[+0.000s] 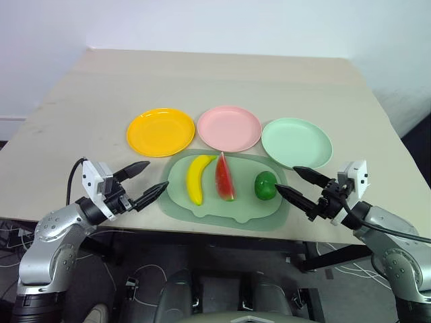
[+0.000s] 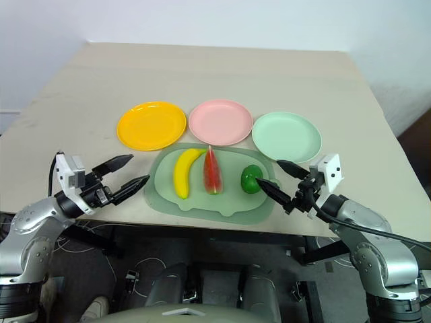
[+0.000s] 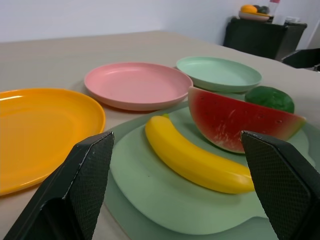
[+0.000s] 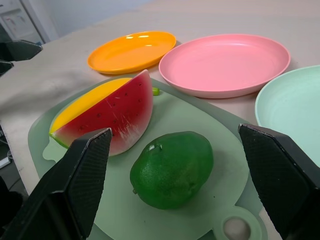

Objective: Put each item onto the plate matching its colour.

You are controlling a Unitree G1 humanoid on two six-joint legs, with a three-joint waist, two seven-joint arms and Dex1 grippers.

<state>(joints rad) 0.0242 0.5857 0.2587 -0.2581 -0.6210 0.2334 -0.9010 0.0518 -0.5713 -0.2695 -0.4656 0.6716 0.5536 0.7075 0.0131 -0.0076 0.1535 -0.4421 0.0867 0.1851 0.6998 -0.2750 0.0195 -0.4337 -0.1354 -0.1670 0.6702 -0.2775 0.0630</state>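
The three plates, orange (image 1: 160,131), pink (image 1: 229,128) and mint (image 1: 296,142), look like smooth plastic with a soft sheen; the banana (image 3: 197,162) is glossy and smooth; the watermelon (image 4: 107,117) shiny; the green fruit (image 4: 172,168) finely pebbled; the mat (image 4: 187,120) matt; the table (image 1: 222,77) dull beige.

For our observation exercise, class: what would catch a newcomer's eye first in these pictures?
Three bright plates in a row across the table: yellow-orange plate, pink plate, mint plate. Just in front, on a pale-green mat, lie a yellow banana, a watermelon wedge and a dark-green fruit. The left gripper and right gripper flank the mat, both open and empty.
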